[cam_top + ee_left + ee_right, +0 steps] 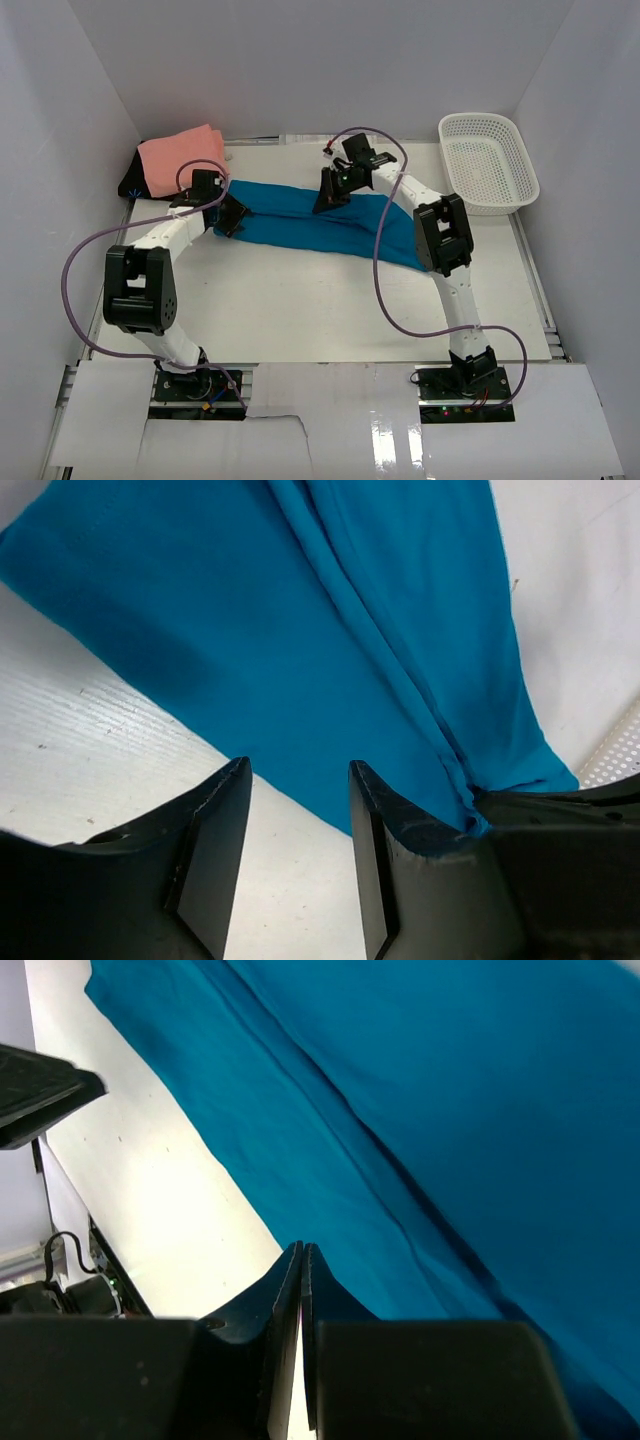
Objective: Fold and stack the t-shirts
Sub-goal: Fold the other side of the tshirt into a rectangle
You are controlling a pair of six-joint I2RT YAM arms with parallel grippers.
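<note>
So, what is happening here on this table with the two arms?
Two robot arms are working on the teal t-shirt, lying as a long strip across the table. The left pincer stands open at its left end; the right pincer is shut over its middle. The pink t-shirt sits folded in the far left corner.

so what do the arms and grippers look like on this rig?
Left arm and right arm match: white links, boxy black joint housings, a loose purple cable looping along each. Left gripper and right gripper are matte black with flat, wedge-shaped fingers.
</note>
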